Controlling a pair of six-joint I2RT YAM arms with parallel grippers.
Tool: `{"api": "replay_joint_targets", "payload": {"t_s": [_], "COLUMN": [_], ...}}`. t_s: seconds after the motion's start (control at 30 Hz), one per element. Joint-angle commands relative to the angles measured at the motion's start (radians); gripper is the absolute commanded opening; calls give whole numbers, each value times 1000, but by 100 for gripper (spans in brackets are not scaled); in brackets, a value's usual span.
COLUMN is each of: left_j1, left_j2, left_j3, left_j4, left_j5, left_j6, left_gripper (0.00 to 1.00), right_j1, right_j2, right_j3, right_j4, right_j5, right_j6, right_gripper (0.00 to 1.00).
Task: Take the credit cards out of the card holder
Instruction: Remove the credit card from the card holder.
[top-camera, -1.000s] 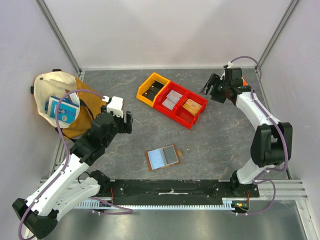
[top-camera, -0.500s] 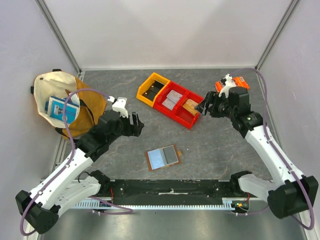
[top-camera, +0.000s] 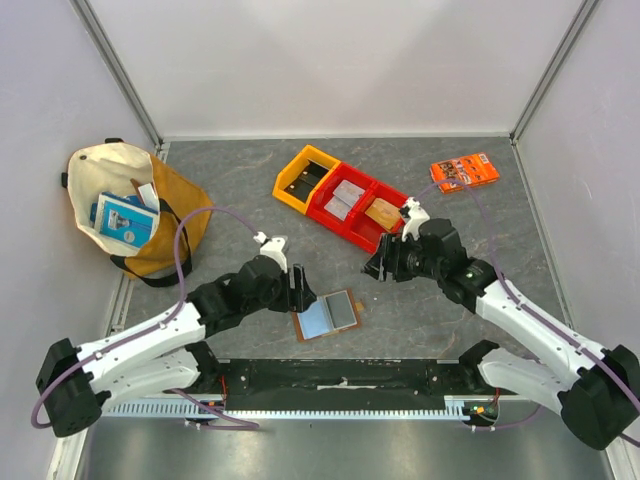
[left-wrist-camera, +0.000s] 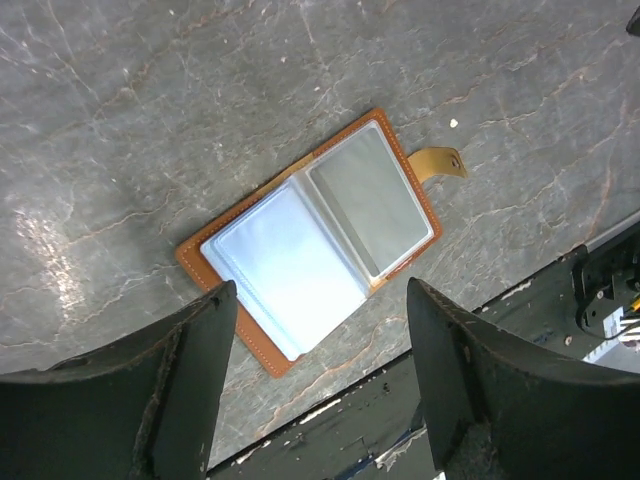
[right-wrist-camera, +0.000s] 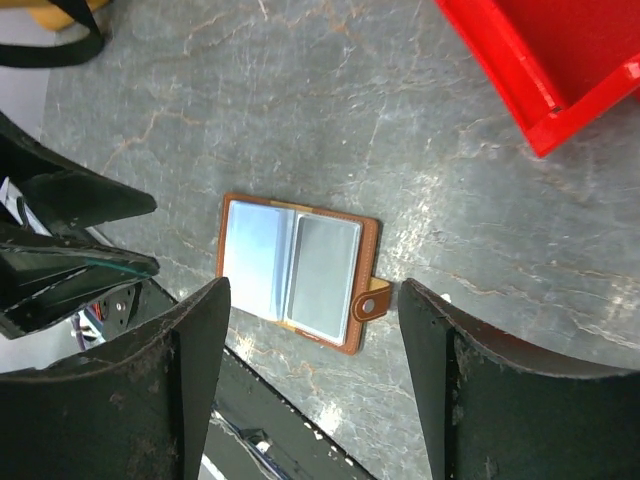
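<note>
The brown card holder (top-camera: 326, 315) lies open and flat on the table near the front edge, its closure tab to the right. Inside it show a pale blue card (top-camera: 316, 318) and a grey one (top-camera: 342, 311). My left gripper (top-camera: 298, 288) is open, just left of and above the holder, which shows between its jaws in the left wrist view (left-wrist-camera: 320, 235). My right gripper (top-camera: 375, 265) is open, above and to the right of the holder, which also shows in the right wrist view (right-wrist-camera: 300, 268). Neither gripper touches it.
A red bin (top-camera: 352, 232) at the back holds grey cards (top-camera: 347, 195) and an orange-gold card (top-camera: 383, 212); an orange bin (top-camera: 290, 172) adjoins it. An orange packet (top-camera: 464, 171) lies far right. A tote bag (top-camera: 175, 215) lies at left. A black rail (top-camera: 340, 375) runs along the front edge.
Both arms have swung in toward the card holder: the left gripper moved right and nearer, the right gripper came nearer and a little left. The holder has not moved.
</note>
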Motion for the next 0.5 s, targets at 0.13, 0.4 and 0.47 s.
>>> {"api": "replay_joint_targets", "payload": {"t_s": [0.13, 0.4, 0.47], "left_j1": [-40, -60, -65], "left_j2": [113, 210, 234], "left_j3": [-3, -10, -22], "left_j4": [109, 109, 108], "left_j5": [-69, -17, -2], "left_j6": [-94, -117, -126], "left_gripper": [66, 40, 36], "right_j1": [125, 255, 267], "right_j2": [101, 276, 303], "right_j3": [-37, -8, -17], "right_j4": [174, 225, 230], "right_j5": [30, 37, 57], "right_j6": [63, 75, 80], "right_gripper": [70, 62, 61]}}
